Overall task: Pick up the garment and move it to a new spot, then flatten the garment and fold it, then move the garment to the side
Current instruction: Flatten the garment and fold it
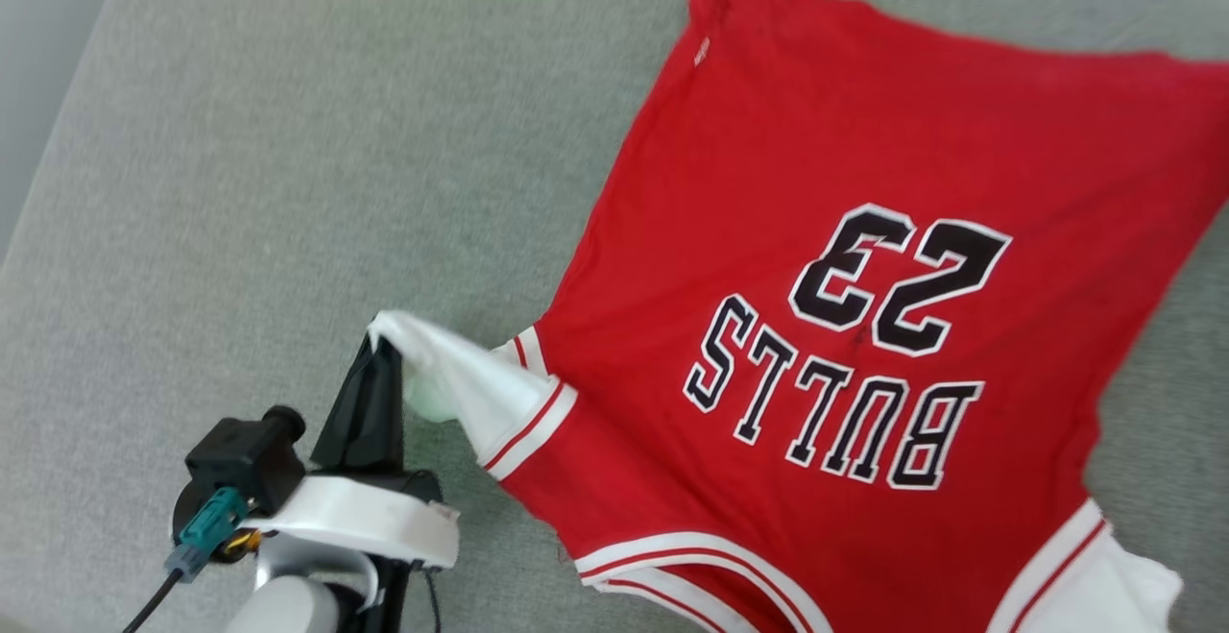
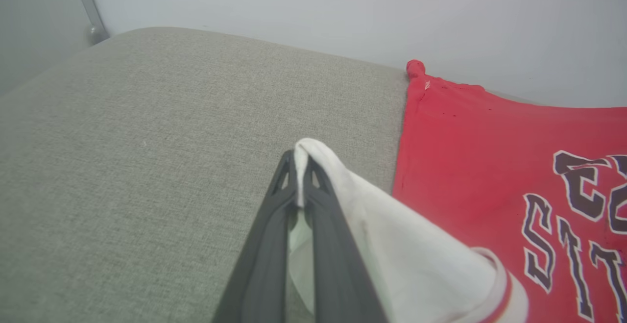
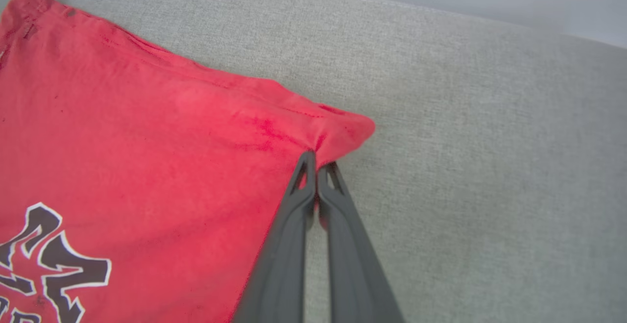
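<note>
The garment [image 1: 864, 258], a red jersey with "BULLS 23" facing up, lies spread on a grey cushion. Its collar and white sleeves are toward me and its hem is at the far side. My left gripper [image 1: 379, 345] is shut on the tip of one white sleeve [image 1: 470, 388] and holds it lifted off the cushion. In the left wrist view, white cloth sits pinched between the fingers [image 2: 313, 200], beside the red body [image 2: 480, 141]. In the right wrist view, my right gripper [image 3: 317, 163] is shut on a red hem corner [image 3: 343, 129], which puckers at the tips.
The grey fabric cushion [image 1: 288, 182] stretches bare to the left of the jersey, with its left edge [image 1: 58, 133] dropping off. A pale wall [image 2: 343, 9] and a metal rail [image 2: 90, 9] stand behind the cushion's far edge.
</note>
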